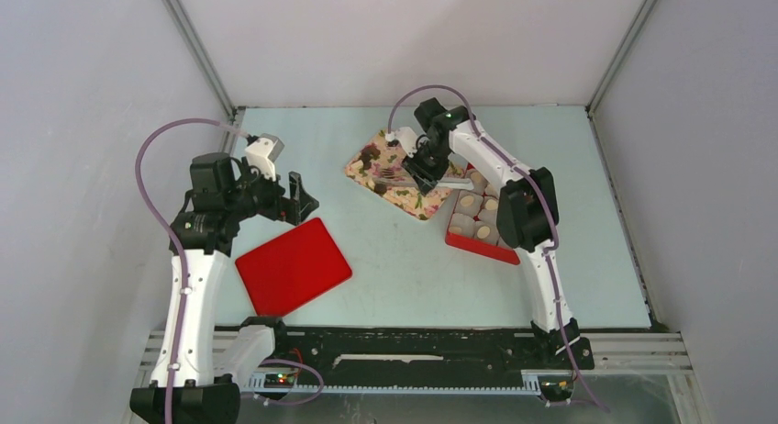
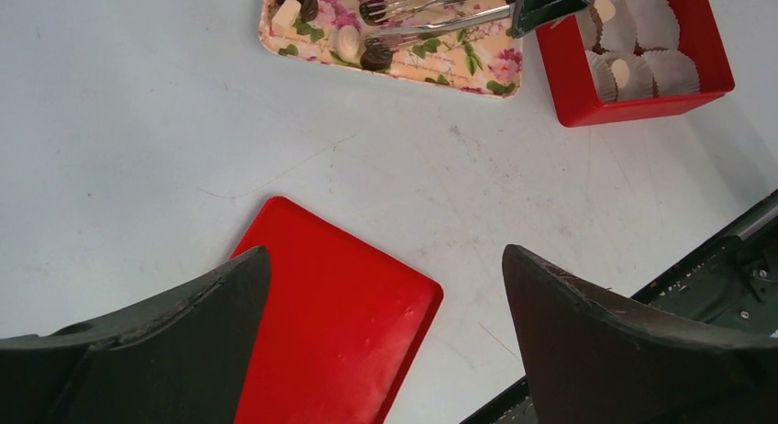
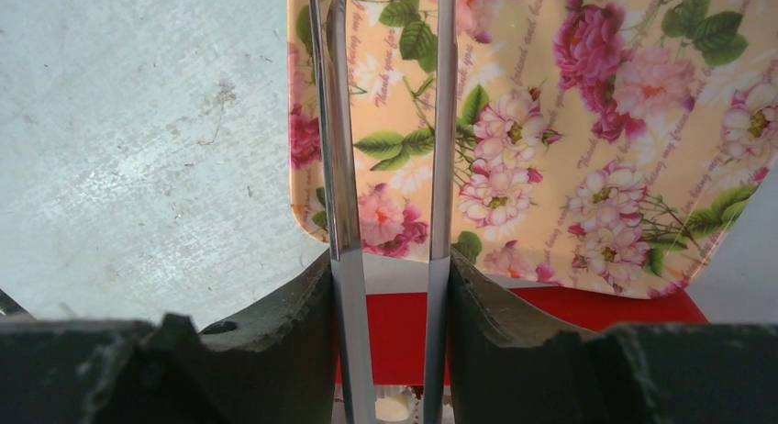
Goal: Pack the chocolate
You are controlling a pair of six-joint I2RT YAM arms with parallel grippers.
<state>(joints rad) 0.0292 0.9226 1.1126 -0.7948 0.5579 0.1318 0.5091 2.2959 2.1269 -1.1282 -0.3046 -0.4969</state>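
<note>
- The chocolate [image 2: 349, 41] lies as loose lumps, some dark and some pale, on the left end of the floral tray [image 2: 477, 68], at the top of the left wrist view.
- A few more pale lumps sit inside paper cups [image 2: 656, 20] in the red box [image 2: 642, 107] at the upper right.
- Metal tongs [image 2: 440, 20] reach across the tray from the right, their two tips close to the loose lumps. Whether a tip touches one I cannot tell.
- The right gripper [image 3: 390, 291] clamps both tong arms between its fingers, over the tray's edge.
- Tray and box sit just beside each other on the pale table [image 2: 138, 121].
- The left gripper [image 2: 385, 259] hangs with its jaws spread wide, gripping nothing, above a flat red lid [image 2: 339, 323] at the lower left of the overhead view.
</note>
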